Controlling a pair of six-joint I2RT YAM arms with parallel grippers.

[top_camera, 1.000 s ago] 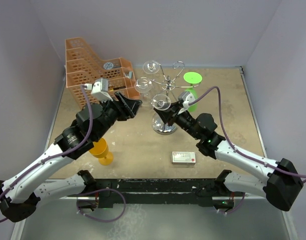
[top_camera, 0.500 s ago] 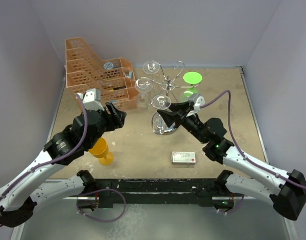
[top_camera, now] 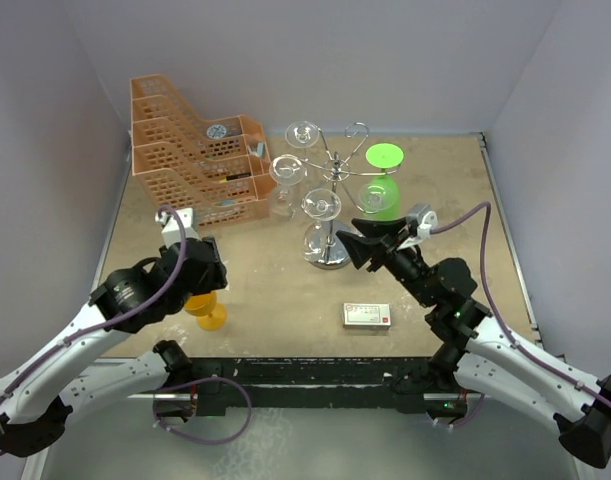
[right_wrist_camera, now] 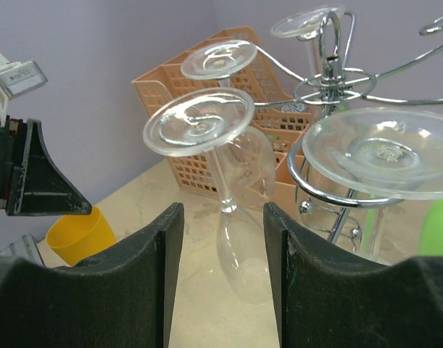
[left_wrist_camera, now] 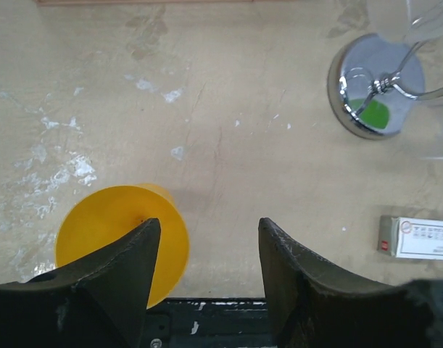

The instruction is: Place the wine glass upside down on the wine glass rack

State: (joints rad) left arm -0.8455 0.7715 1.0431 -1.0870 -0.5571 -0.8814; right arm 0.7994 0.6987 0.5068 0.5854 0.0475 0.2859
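The wine glass point(top_camera: 321, 205) is hanging upside down on the near arm of the rack point(top_camera: 334, 262), with its foot sitting in a chrome loop and its bowl dangling beside the thin post. The right gripper point(top_camera: 363, 243) is hovering just beside the glass, on its right. Its fingers are spread wide and gripping nothing. In the right wrist view, the gap between them is framing this same inverted clear glass point(right_wrist_camera: 225, 181). More clear glasses are hanging from the rack's far and left arms, and a green glass point(top_camera: 383, 196) is sitting inverted at the rack's right side.

The left gripper point(left_wrist_camera: 206, 225) is pointing down at the table point(left_wrist_camera: 228, 109), well to the left of the rack. Its fingers are also parted and empty, and one tip is showing over a yellow cup point(left_wrist_camera: 119, 232). An orange basket point(top_camera: 190, 150) is standing at the back left, near the rack, and a small box point(top_camera: 367, 315) is lying flat on the table towards the front edge, between the two arms.
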